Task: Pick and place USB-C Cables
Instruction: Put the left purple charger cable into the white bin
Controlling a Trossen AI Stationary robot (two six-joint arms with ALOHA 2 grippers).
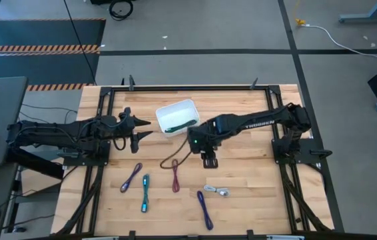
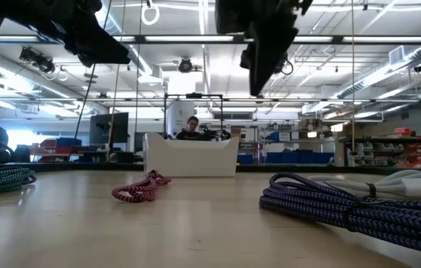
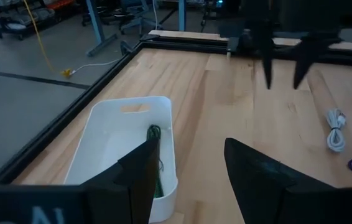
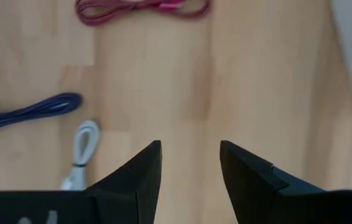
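High view: one green USB-C cable (image 1: pixel 172 128) is seen already lying inside the white rounded plastic tray (image 1: pixel 187 105) at the far middle of the wooden desk (image 1: pixel 255 180). Five bundles are left on the desk: a purple cable (image 1: pixel 131 177), a teal cable (image 1: pixel 145 193), a dark red cable (image 1: pixel 174 176), a second purple cable (image 1: pixel 204 209) and a white-grey cable (image 1: pixel 218 191). By that count, the task is judged roughly one sixth done. The right hand (image 1: pixel 209 160) is held over the desk just beside the dark red cable, fingers parted and empty. The left hand (image 1: pixel 142 129) waits beside the tray, partly open, holding nothing.
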